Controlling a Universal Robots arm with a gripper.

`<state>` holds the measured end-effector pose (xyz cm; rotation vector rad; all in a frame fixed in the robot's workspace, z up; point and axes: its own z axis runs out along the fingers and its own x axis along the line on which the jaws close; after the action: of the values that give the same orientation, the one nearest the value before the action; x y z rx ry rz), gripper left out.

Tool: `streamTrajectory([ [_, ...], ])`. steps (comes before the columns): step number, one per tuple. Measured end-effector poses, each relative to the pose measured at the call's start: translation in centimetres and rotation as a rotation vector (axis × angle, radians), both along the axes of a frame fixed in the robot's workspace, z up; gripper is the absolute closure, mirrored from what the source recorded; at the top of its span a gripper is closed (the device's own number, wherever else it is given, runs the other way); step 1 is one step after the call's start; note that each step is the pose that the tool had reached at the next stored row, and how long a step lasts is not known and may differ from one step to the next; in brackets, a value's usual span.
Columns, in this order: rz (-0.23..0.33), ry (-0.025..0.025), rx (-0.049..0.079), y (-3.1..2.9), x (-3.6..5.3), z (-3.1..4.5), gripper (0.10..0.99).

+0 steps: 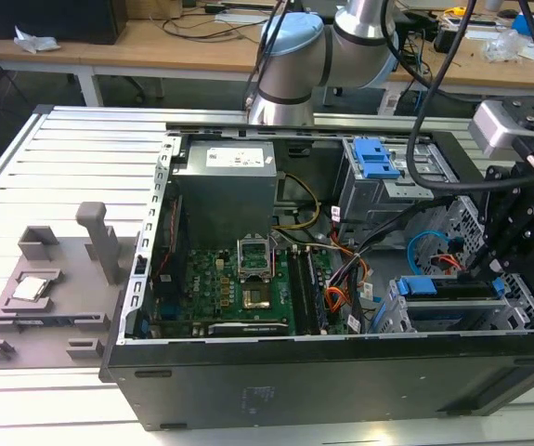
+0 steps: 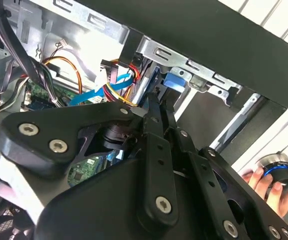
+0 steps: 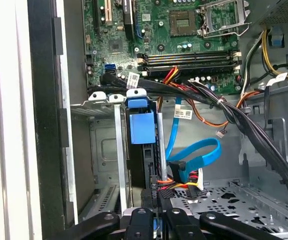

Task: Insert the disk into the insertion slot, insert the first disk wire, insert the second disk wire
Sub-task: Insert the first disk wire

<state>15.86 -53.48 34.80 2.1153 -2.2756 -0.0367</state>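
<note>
The disk [image 1: 452, 290], in its bright blue carrier [image 3: 141, 125], lies inside the insertion slot [image 1: 404, 314], the silver perforated cage at the case's corner on the exterior view's right. My gripper [image 1: 480, 272] is at the disk's exposed end. In the first wrist view its fingertips [image 3: 150, 200] are closed on a black connector [image 3: 170, 186] trailing red, yellow and black wires, right at the disk's edge. In the second wrist view the two fingers [image 2: 154, 130] converge to a narrow tip below the blue carrier tab [image 2: 176, 80]. A blue data cable [image 3: 199, 152] loops beside the disk with its plug hanging free.
The open case holds a green motherboard [image 1: 239, 288], a power supply [image 1: 225, 186] and a taller cage with a blue ribbed tab [image 1: 378, 163]. A thick black cable bundle [image 3: 224, 107] crosses near the disk. A grey fixture [image 1: 44, 288] lies outside the case. A hand [image 2: 256, 180] grips a knob.
</note>
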Motion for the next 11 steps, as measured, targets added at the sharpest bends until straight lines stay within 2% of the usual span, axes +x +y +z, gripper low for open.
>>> streamTrajectory([
  [7, 0.000, 0.0002, 0.000, 0.00, 0.65, -0.71, 0.918],
  [11, 0.000, 0.0002, 0.000, 0.00, 0.66, -0.99, 0.918],
])
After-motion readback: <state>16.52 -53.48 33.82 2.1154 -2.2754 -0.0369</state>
